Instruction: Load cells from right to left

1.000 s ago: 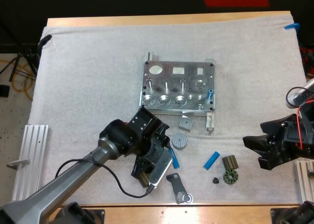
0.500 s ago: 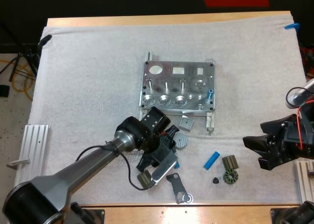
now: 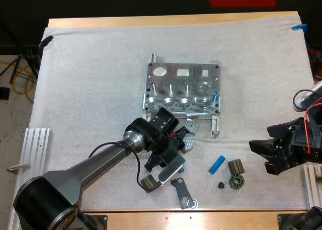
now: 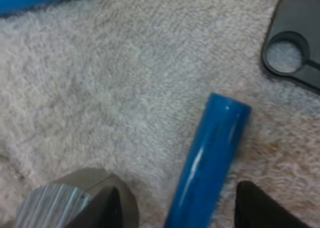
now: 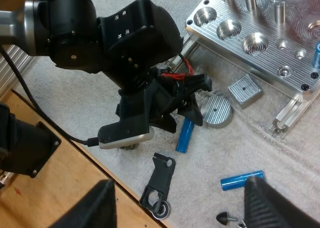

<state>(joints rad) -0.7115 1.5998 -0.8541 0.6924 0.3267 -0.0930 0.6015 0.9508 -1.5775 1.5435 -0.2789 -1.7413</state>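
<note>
The metal fixture [image 3: 182, 89] lies mid-mat with one blue cylinder [image 3: 216, 95] standing in a hole at its right edge. My left gripper [image 3: 177, 154] is low over a blue cylinder [image 4: 210, 163] lying on the mat. Its fingers [image 4: 107, 208] stand apart on either side of that cylinder's near end without pressing on it. The right wrist view shows the same cylinder [image 5: 185, 135] poking out under the left gripper [image 5: 182, 119]. Another blue cylinder [image 3: 217, 164] lies to the right. My right gripper [image 3: 257, 157] hovers open near the mat's right edge.
A round grey disc [image 3: 186, 143] and a square grey block [image 3: 190, 125] lie just below the fixture, beside the left gripper. A black bracket [image 3: 182, 191] lies near the front edge. Small dark parts [image 3: 235, 173] sit right of the loose cylinder. Ribbed metal rail [image 3: 31, 162] at the left.
My left gripper has moved right and toward the fixture, coming down over the blue cylinder so its fingers now straddle it. The right arm has stayed put.
</note>
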